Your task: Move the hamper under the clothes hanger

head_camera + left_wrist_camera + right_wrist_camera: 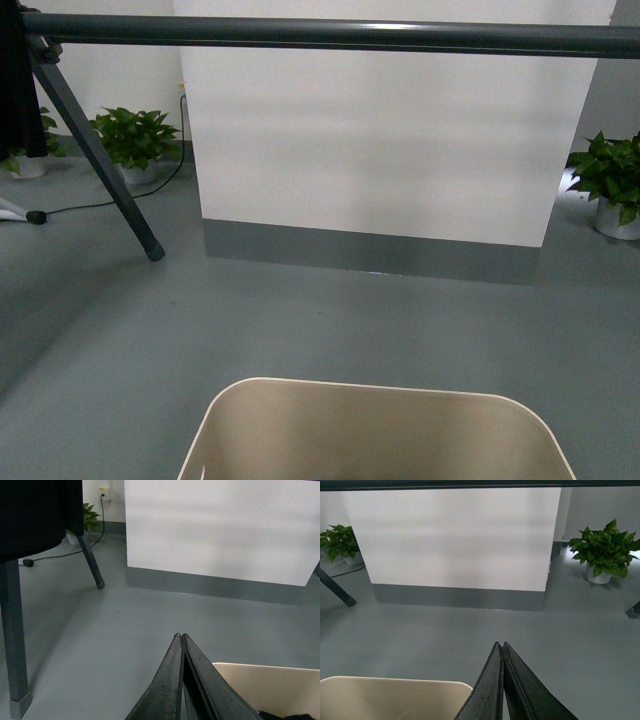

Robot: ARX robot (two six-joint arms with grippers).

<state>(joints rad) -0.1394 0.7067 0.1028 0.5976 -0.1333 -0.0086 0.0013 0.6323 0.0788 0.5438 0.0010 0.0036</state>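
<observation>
The beige hamper [375,430] stands on the grey floor at the bottom middle of the front view, only its far rim and inside showing. The clothes hanger's dark grey top bar [330,35] runs across above it, with a slanted leg [95,155] ending in a black foot at the left. My left gripper [180,636] is shut and empty, its tips over the floor just off the hamper's rim [265,672]. My right gripper [500,645] is shut and empty, beside the hamper's other corner [395,692]. Neither gripper shows in the front view.
A white wall panel with a grey base [380,140] stands ahead. Potted plants sit at the left [135,135] and right [615,180]. A black cable [80,205] lies on the floor at left. A dark cloth [35,515] hangs by a grey post [15,645].
</observation>
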